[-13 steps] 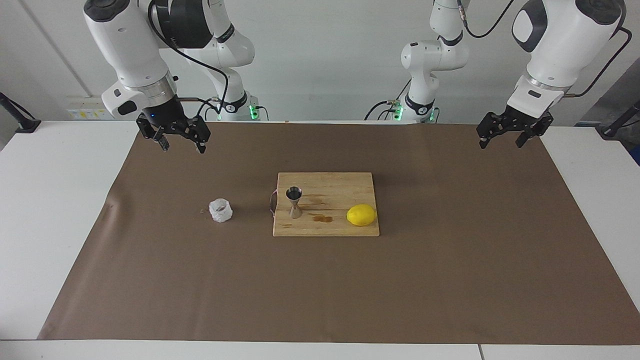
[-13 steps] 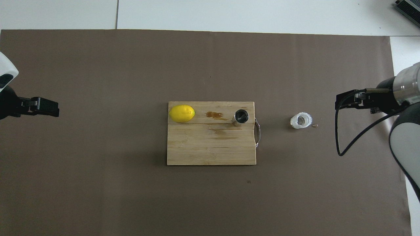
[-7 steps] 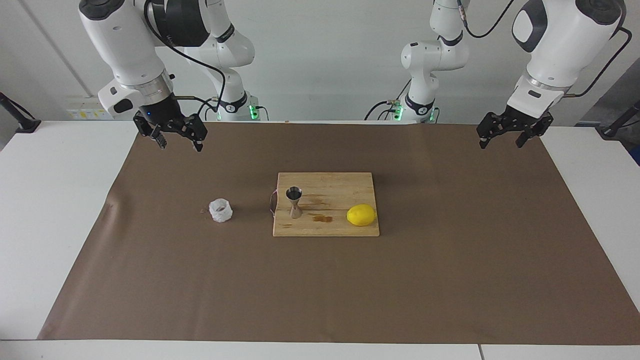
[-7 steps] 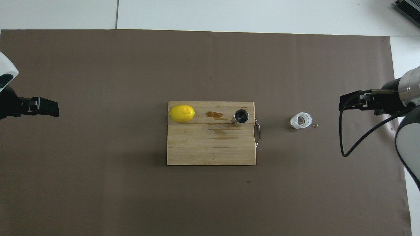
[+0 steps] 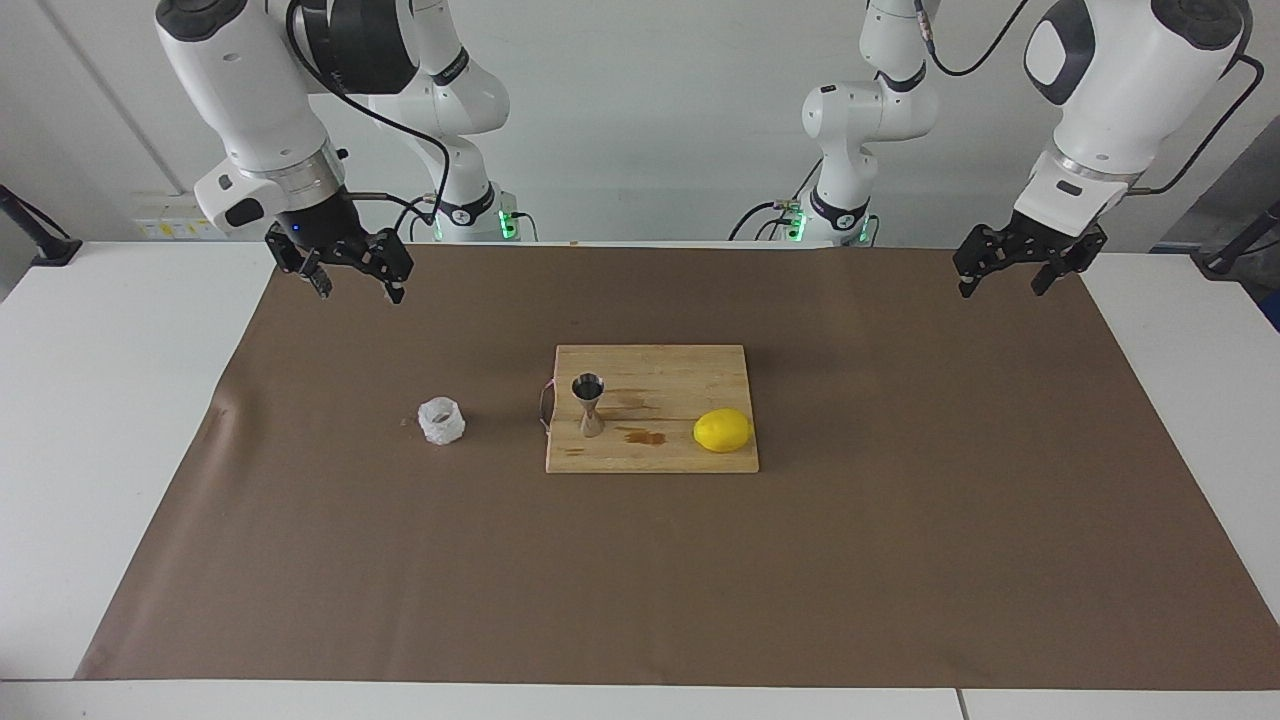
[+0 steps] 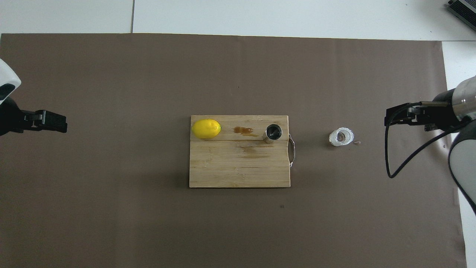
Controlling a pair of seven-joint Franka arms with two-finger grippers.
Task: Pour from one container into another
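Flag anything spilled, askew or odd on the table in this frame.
Brown wet-looking stains mark the cutting board between the lemon and the upright jigger, like a spill. A small crumb lies beside the white cup. Nothing is tipped.

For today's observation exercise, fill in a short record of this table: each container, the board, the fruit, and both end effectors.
white cup: upright on the brown mat, beside the board, toward the right arm's end
steel jigger: upright on the cutting board
lemon: on the board
board surface: brown stains beside the jigger
right end effector: open, empty, raised over the mat
left end effector: open, empty, waiting
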